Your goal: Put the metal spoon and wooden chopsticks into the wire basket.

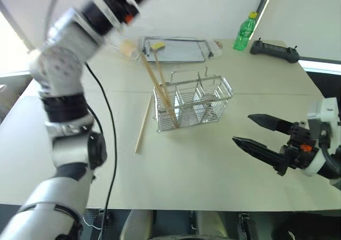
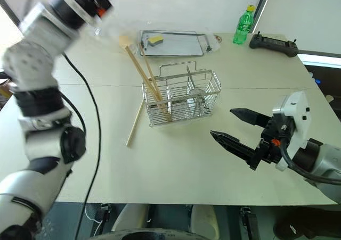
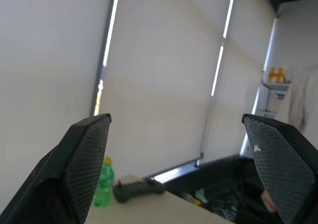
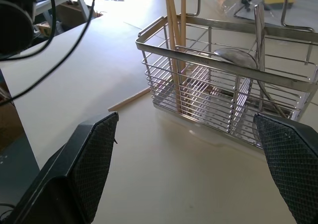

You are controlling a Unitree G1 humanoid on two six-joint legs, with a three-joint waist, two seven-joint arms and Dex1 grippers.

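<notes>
Three wooden chopsticks (image 1: 160, 88) and the metal spoon (image 4: 238, 57) stand in the wire basket (image 1: 213, 99). One chopstick (image 1: 143, 125) lies on the bench (image 1: 213, 160); both grippers, left (image 3: 174, 174) and right (image 1: 254, 132), gape empty. It likely needs picking up next.

Spoon (image 4: 238, 58) and three chopsticks (image 1: 160, 88) in basket (image 1: 194, 102); one chopstick (image 1: 143, 124) outside.

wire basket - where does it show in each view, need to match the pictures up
Left eye view: the wire basket stands at the table's middle, just above picture centre.
Right eye view: centre, slightly right of middle.
Left wrist view: not in it.
Right wrist view: upper right, large and close.
Shared landmark: the wooden chopsticks leaning out of the basket's end compartment, also seen in the right wrist view.
</notes>
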